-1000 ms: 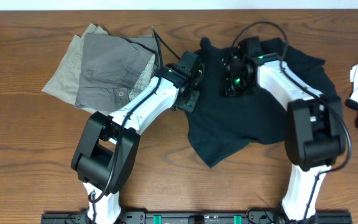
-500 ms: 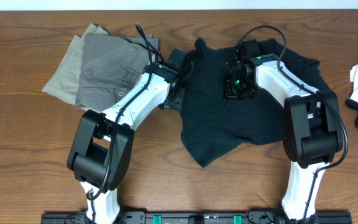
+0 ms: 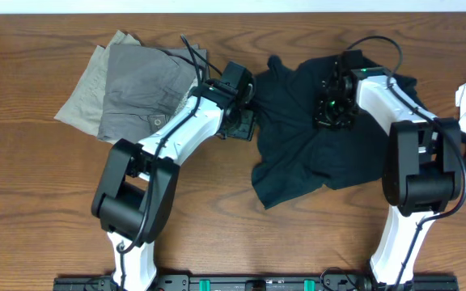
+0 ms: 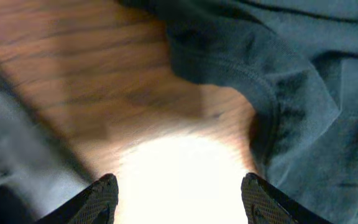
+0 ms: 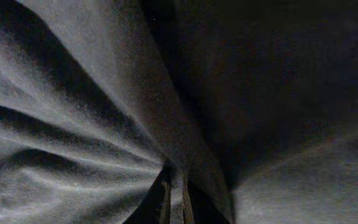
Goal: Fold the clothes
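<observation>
Left gripper [image 4: 179, 193] is hanging with jaws well apart, gripping nothing, over bare table [image 4: 104, 74] just beside the black garment [image 3: 314, 162]. Right gripper [image 3: 334, 109] is pinching a bunch of that garment near its middle. The garment is lying crumpled mid-table, with the grey piece [image 3: 136, 81] and khaki piece [image 3: 75, 105] stacked far left. The step looks like spreading. Next, the left likely needs a hem grip.

White arms [image 3: 183, 131], bulky black joints [image 3: 132, 198], looping black cables [image 3: 192, 52]; the left gripper [image 4: 179, 194] has dark, rounded fingertips [image 4: 103, 194] (green light [image 3: 328, 103] on the right arm [image 3: 387, 93]).
</observation>
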Tool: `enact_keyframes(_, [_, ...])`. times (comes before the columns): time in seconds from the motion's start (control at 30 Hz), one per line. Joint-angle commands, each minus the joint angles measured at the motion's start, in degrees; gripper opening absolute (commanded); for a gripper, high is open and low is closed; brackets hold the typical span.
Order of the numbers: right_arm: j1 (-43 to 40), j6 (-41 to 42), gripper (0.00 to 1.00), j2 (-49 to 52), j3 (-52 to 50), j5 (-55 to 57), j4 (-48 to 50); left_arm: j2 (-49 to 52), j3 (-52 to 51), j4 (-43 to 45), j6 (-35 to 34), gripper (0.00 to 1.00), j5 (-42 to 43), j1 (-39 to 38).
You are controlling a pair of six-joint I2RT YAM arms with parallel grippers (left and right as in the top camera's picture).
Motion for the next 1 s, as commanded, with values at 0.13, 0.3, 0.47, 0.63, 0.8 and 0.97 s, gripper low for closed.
enact_keyframes(0.13, [-0.5, -1.7, 0.09, 1.6, -1.0, 4.8, -0.1, 5.5, -0.6, 8.9, -0.9, 0.65, 6.5, -0.1])
enact_keyframes(0.3, [-0.4, -1.9, 0.09, 1.6, -1.0, 4.8, -0.1, 8.2, -0.6, 15.3, -0.8, 0.58, 6.4, -0.1])
enact_keyframes(0.47, [-0.4, -1.9, 0.09, 1.6, -1.0, 4.8, -0.2, 8.8, -0.6, 16.4, 1.7, 0.20, 6.2, -0.1])
enact_keyframes(0.63, [-0.4, -2.1, 0.08, 1.6, -1.0, 4.8, -0.2, 7.7, -0.4, 11.9, 3.6, 0.06, 5.4, 0.8])
enact_keyframes(0.8, [-0.4, -2.1, 0.08, 1.6, -1.0, 4.8, -0.1, 3.9, 0.8, 5.0, 3.7, 0.06, -5.3, 3.0])
enact_keyframes(0.97, [-0.4, -2.1, 0.09, 1.6, -1.0, 4.8, -0.1, -0.2, 0.8, 3.2, 5.4, 0.06, -8.2, 4.8])
